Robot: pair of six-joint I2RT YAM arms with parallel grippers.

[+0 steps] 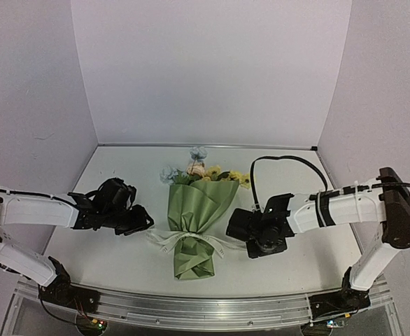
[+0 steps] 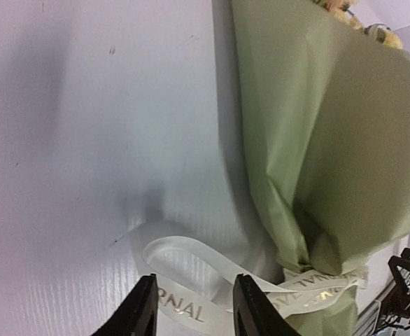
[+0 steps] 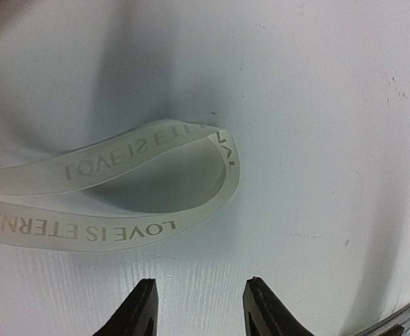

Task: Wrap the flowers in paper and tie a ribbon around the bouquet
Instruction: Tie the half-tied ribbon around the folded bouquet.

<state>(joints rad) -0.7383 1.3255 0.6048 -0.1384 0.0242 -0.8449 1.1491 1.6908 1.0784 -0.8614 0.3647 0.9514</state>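
Mid-table between my arms lies the bouquet, ribbon tied at its waist; left gripper and right gripper stand partly spread, empty; I judge it light, crushable; grip the bunched waist, not limp loops.

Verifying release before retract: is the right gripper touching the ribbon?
Apart. The right wrist view shows the right gripper open, its fingers short of the ribbon loop, with a strip of table showing between them.

Pale, seemingly lilac-tinted walls enclose a white table on three sides under even light.
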